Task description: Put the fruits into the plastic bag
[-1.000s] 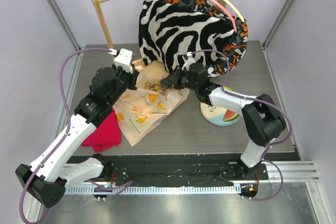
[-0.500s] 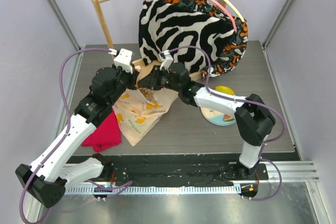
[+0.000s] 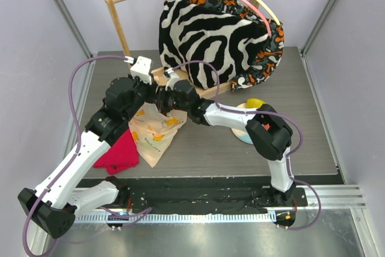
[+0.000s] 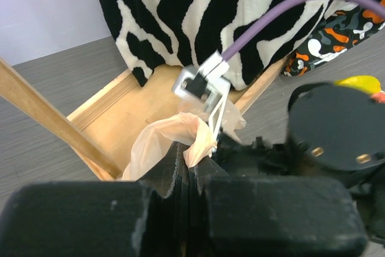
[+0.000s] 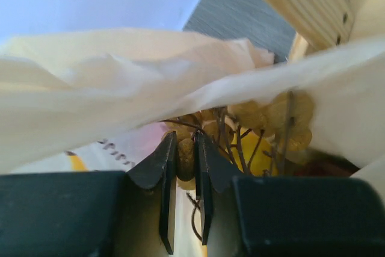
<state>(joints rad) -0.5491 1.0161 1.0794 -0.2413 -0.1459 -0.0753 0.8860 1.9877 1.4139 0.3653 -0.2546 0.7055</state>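
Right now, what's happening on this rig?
The left end effector is shut on a handle of the plastic bag, holding its mouth up. The right end effector is inside that mouth, pinching a bunch of brownish grapes. A lemon lies at the far edge of the plate, not yet bagged. A red cloth sits beside the bag.

Right pincer (image 5: pixel 184 141), clamped on the brownish grapes (image 5: pixel 287 118), has swung left from mid-worktop into the mouth of the plastic bag (image 3: pixel 153 133). The bag has bunched toward the worktop's left edge, and a lemon (image 3: pixel 255 102) has come into view.
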